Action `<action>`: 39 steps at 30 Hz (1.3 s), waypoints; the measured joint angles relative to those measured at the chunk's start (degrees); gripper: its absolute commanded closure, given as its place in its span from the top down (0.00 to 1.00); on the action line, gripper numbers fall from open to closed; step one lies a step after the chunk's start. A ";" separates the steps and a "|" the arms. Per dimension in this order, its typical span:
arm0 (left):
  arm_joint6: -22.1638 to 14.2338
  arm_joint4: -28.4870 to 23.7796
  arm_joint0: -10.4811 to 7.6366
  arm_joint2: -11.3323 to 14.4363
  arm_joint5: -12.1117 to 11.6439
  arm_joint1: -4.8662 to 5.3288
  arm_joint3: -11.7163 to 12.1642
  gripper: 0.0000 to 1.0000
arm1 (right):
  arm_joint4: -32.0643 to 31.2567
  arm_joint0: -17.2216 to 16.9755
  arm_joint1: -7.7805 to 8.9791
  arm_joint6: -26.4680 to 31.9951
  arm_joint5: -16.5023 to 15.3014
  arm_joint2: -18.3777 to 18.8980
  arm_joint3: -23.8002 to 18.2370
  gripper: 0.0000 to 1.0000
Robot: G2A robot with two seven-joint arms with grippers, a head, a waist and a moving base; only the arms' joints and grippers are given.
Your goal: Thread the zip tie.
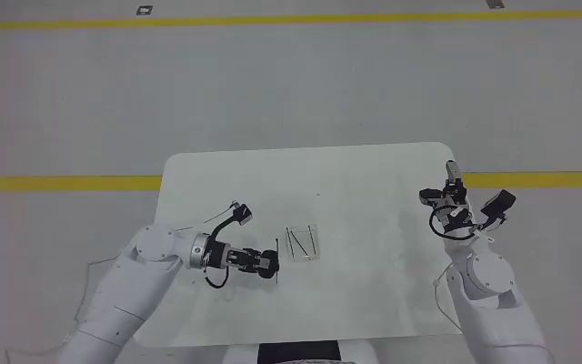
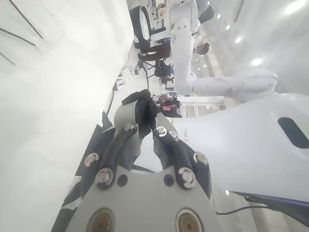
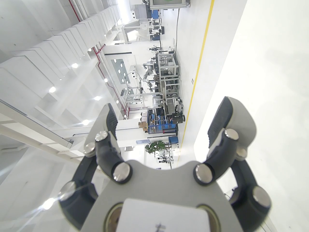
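Desk (image 1: pixel 364 173), white with rounded corners, carries a small clear tray (image 1: pixel 303 243) a little left of its middle, toward the near side. Several thin black spare ties (image 1: pixel 298 242) lie inside the tray, roughly parallel and pointing near to far. In the left wrist view the same clear tray (image 2: pixel 52 28) sits on the pale surface well beyond the fingers, and the spare ties (image 2: pixel 21 13) show as dark slanting lines in it.

In the top view the left pincer (image 1: pixel 269 265) is raised well above the desk's near-left part, just left of the tray and apart from it, with its tips aimed to the right. It is clenched. A single black zip tie (image 1: pixel 275 247) crosses those tips as a thin line running near to far and sticking out on both sides, so the pincer appears to be grasping it. In the wrist view the left pincer (image 2: pixel 144 102) has its dark fingertips pressed together with no gap. The strap itself cannot be made out there.

The right pincer (image 1: pixel 438 182) is at the desk's right edge, well apart from the tray and from the other arm. In its wrist view the right pincer (image 3: pixel 167 107) is released, its two padded fingers (image 3: pixel 218 119) spread wide with nothing between them, and the desk (image 3: pixel 277 73) lies alongside. A yellow line (image 1: pixel 73 183) runs across the floor beyond the desk.
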 measured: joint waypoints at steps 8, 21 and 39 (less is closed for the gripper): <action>0.00 -4.49 -2.02 2.52 0.00 3.21 0.86 0.00 | 0.00 0.00 0.00 0.00 0.00 0.00 0.00 1.00; 0.00 -4.41 -2.00 2.48 0.00 3.17 0.89 0.00 | -0.23 0.11 -0.01 0.26 -0.04 -0.12 -0.04 1.00; 0.00 -4.42 -2.00 2.48 0.00 3.17 0.89 0.00 | -14.36 9.53 -0.45 18.82 3.10 -14.02 3.04 1.00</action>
